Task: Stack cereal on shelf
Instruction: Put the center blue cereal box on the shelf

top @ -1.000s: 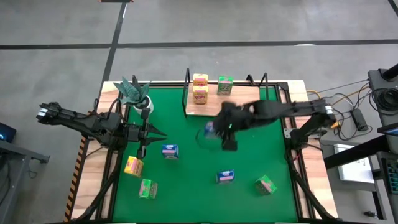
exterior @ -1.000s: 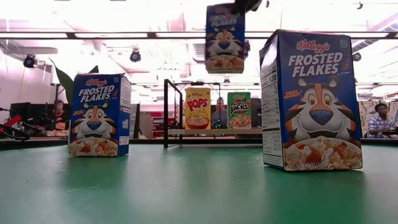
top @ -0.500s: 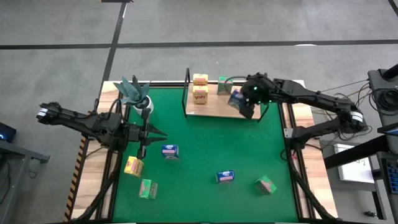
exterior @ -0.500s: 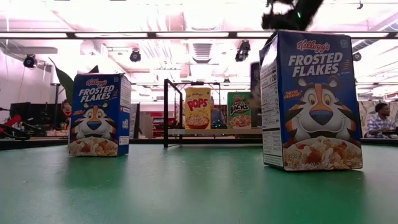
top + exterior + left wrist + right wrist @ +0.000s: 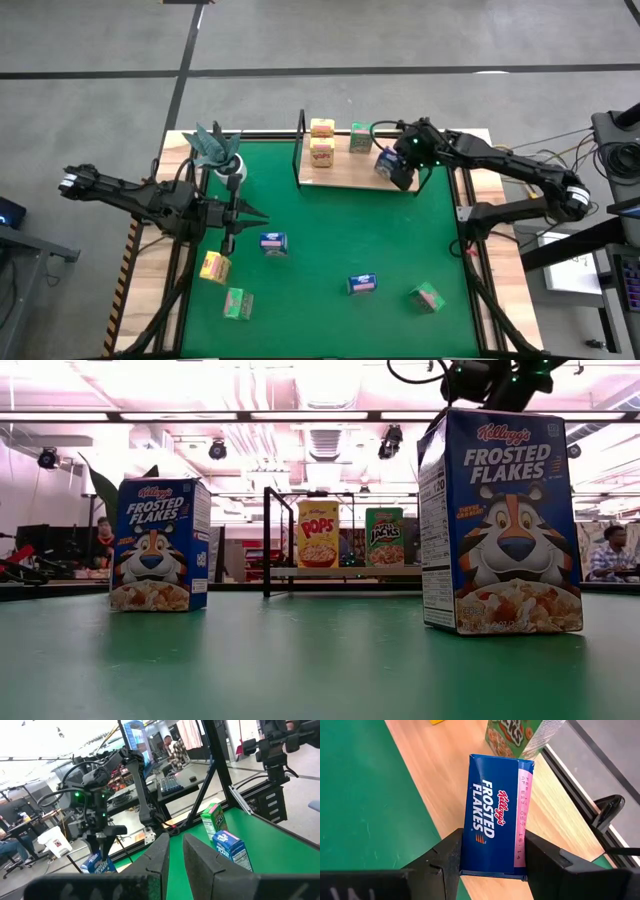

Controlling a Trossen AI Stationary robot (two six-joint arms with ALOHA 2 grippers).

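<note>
The shelf, a light-brown board in a black wire frame, stands at the mat's far edge. Two yellow-orange boxes and a green box stand on it. My right gripper is shut on a blue cereal box over the board's right end, next to the green box. On the mat lie two blue boxes, two green boxes and a yellow-orange box. My left gripper waits shut and empty at the mat's left side. My right gripper pinches the blue box between its two fingers, one on each long side of its upturned narrow face. The fingers point down from above. The box stands upright over the board; whether its bottom touches the wood, I cannot tell.
A white pot with a teal plant stands at the far left, beside my left arm. Black shelf posts rise at the board's corners. In the low view two blue boxes stand near and hide the held box.
My right gripper has carried the blue box from above the middle of the mat toward the far right, over the shelf's right end, and has gone down with it there. The box has stayed in the shut fingers.
</note>
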